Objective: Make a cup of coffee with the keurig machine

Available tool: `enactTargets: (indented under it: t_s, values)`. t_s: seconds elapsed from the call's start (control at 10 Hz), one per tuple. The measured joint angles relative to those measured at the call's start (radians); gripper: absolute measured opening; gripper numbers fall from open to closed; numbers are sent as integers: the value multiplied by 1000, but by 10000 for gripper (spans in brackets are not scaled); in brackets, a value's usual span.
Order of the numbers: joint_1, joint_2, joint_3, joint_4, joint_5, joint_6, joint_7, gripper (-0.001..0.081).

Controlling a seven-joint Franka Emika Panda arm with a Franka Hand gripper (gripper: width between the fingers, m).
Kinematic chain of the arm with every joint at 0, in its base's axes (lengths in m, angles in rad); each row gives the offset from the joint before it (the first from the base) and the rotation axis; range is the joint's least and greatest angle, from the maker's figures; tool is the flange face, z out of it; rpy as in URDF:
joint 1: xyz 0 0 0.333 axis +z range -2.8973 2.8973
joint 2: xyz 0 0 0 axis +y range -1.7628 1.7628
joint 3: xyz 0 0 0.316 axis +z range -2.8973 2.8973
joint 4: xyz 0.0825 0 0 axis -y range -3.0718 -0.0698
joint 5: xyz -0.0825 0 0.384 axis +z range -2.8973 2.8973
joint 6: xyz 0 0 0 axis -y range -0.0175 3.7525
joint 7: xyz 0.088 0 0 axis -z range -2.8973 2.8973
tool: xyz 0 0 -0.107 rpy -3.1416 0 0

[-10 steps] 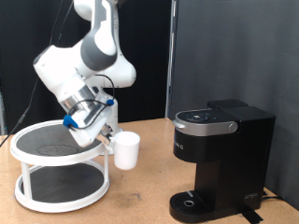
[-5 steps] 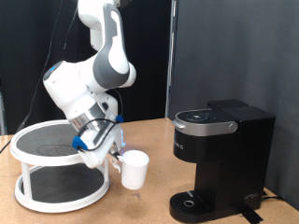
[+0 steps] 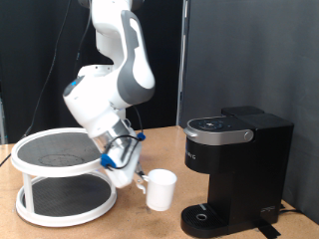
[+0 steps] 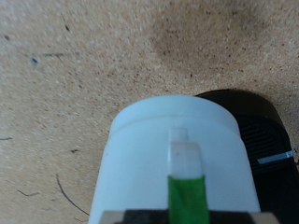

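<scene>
Nearest in the wrist view, we saw a green finger pad (image 4: 186, 179) pressed against the side of the cup (image 4: 175, 159), whose white wall filled the lower middle of the picture. Just past the cup lay the dark round drip tray (image 4: 254, 131) of the keurig machine, and around both spread the speckled wooden surface (image 4: 84, 65).

In the exterior view, the cup (image 3: 160, 189) hung low over the surface (image 3: 130, 224), held by its handle side in the fingers of the gripper (image 3: 139, 179), which were closed narrowly on it. The cup sat at about nine o'clock from the drip tray (image 3: 202, 213), close beside it but apart from it, and stood roughly upright. The keurig machine (image 3: 236, 169) stood at about three o'clock from the cup, its rounded lid (image 3: 219, 128) down.

At nine o'clock from the gripper we noted a white two-tier round rack (image 3: 62, 179) with dark shelves. Farther back, the white arm (image 3: 115, 80) rose against a black curtain (image 3: 239, 55).
</scene>
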Motion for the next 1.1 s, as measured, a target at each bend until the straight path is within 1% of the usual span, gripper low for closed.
enactTargets:
  t_s: [0.4, 0.8, 1.0, 1.1]
  values:
    - [51, 18, 83, -38, 61, 96, 0, 3]
    - [104, 74, 178, -50, 187, 221, -15, 3]
    - [117, 108, 208, -49, 223, 262, -16, 3]
    - [116, 109, 210, -47, 244, 263, -30, 3]
